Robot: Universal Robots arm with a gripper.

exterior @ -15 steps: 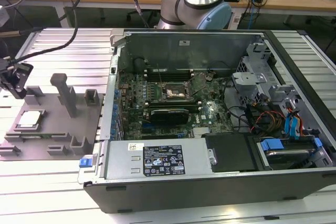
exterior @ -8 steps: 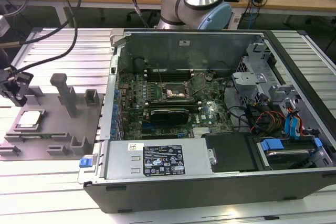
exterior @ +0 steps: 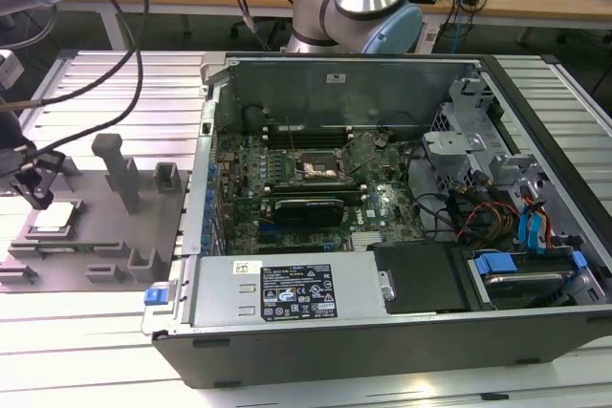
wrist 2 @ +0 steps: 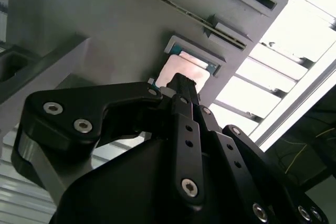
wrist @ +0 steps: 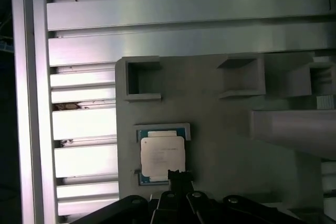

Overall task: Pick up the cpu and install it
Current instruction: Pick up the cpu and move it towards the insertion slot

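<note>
Currently, in the exterior view, the gripper [exterior: 40, 196] hangs just above the cpu [exterior: 53, 218], which lies flat in a shallow square recess of the grey fixture plate [exterior: 100, 226] at the exterior view's left, outside the open computer case [exterior: 287, 351]. In both wrist views the fingertips look drawn together, with no gap and nothing held between them. They sit over one edge of the chip rather than its middle. Contact with the lid: cannot tell. Risk 1: with the fingers closed like this, any descent would press on the metal top instead of straddling it, which could scratch the lid or tip the chip against the recess wall. Risk 2: the off-centre position means a grasp could catch a corner only, so the chip might slip or come up tilted. Risk 3: the socket [exterior: 320, 167] on the motherboard [exterior: 382, 203] is well apart, beyond the case wall. A skewed hold would likely arrive misaligned there and could damage the contacts.
</note>
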